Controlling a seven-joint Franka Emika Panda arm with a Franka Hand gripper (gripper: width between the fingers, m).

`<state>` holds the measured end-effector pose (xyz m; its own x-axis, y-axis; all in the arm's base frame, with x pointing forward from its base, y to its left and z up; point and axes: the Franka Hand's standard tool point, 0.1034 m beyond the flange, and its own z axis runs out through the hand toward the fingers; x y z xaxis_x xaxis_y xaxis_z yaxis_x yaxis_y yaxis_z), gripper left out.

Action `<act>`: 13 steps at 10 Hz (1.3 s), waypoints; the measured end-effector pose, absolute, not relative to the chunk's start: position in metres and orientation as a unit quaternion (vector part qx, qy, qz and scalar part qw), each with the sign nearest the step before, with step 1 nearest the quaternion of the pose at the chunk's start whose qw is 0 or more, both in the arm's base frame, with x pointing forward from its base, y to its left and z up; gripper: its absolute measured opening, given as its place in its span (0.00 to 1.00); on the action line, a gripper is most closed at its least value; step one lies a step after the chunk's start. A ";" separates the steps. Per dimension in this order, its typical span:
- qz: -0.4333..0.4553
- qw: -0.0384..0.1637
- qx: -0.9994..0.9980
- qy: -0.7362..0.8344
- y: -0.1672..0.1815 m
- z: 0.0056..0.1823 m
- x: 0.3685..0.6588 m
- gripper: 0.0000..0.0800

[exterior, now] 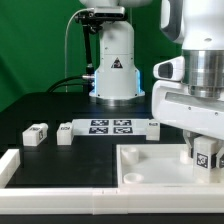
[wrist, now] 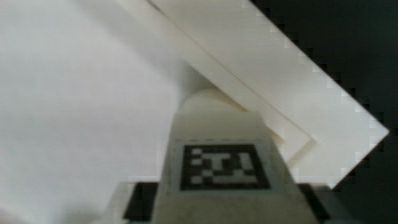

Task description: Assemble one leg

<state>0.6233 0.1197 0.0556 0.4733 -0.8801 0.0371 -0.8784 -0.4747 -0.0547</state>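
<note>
My gripper (exterior: 205,160) is shut on a leg (exterior: 207,153), a small white block with a black-and-white tag. It holds the leg upright at the near corner of the large white panel (exterior: 150,165), on the exterior view's right. In the wrist view the tagged leg (wrist: 224,160) sits between the dark fingers (wrist: 146,203), and the gripper (wrist: 226,208) is closed on its sides. The panel (wrist: 89,100) fills the view, with its raised edge (wrist: 267,80) beside the leg. I cannot tell whether the leg touches the panel. Three more legs (exterior: 37,133) (exterior: 65,132) lie on the black table.
The marker board (exterior: 110,127) lies flat behind the panel, with a small white tagged leg (exterior: 153,123) at its right end. A white wall (exterior: 40,190) borders the table's front and left. The robot base (exterior: 113,70) stands at the back.
</note>
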 end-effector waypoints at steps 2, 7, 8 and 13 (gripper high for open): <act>-0.027 0.019 -0.781 0.624 0.119 0.056 0.623 0.34; -0.026 0.024 -0.791 0.610 0.121 0.057 0.623 0.63; -0.030 0.024 -0.834 0.550 0.120 0.058 0.624 0.75; -0.037 0.013 -0.952 0.304 0.119 0.058 0.624 0.81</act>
